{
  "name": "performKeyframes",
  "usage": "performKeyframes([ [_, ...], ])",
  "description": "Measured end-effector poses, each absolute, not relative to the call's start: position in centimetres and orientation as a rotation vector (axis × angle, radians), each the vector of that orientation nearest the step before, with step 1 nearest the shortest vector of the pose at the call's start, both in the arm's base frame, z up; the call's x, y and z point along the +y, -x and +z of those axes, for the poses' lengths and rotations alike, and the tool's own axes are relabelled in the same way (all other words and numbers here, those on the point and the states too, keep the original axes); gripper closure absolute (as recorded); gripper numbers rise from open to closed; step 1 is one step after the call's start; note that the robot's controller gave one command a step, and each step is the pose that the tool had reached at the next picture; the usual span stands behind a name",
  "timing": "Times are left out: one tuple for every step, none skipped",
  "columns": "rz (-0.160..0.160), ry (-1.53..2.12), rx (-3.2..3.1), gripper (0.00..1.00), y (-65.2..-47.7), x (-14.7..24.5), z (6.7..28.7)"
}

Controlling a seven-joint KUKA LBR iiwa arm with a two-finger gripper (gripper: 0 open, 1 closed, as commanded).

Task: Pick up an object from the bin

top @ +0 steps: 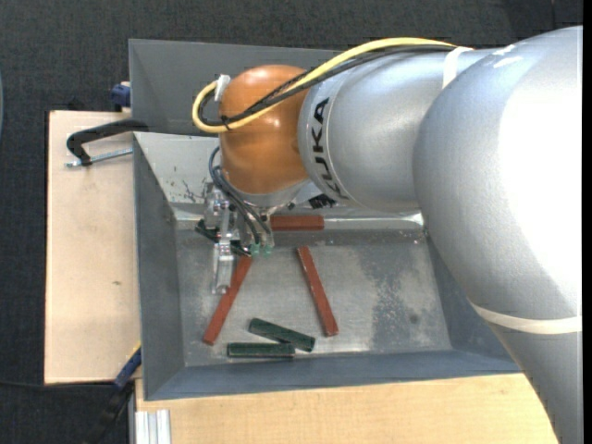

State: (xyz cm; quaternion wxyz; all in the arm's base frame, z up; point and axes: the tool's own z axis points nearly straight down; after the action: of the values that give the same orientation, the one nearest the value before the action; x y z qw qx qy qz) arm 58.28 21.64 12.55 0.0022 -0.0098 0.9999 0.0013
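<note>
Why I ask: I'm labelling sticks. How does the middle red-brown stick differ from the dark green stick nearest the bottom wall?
The red-brown stick is longer than the dark green stick. The red-brown stick runs steeply up the view; the dark green stick lies level along the wall. Both are slim, straight bars lying flat.

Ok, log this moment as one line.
claw | low at bin left | over upper end of left red-brown stick | nearby: right red-brown stick, dark green sticks | grasp: cannot tell
</note>
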Motion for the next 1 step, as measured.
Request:
performKeyframes([
  [0.002, 0.285, 3.127, 0.0, -52.63, 20.66, 9.23],
])
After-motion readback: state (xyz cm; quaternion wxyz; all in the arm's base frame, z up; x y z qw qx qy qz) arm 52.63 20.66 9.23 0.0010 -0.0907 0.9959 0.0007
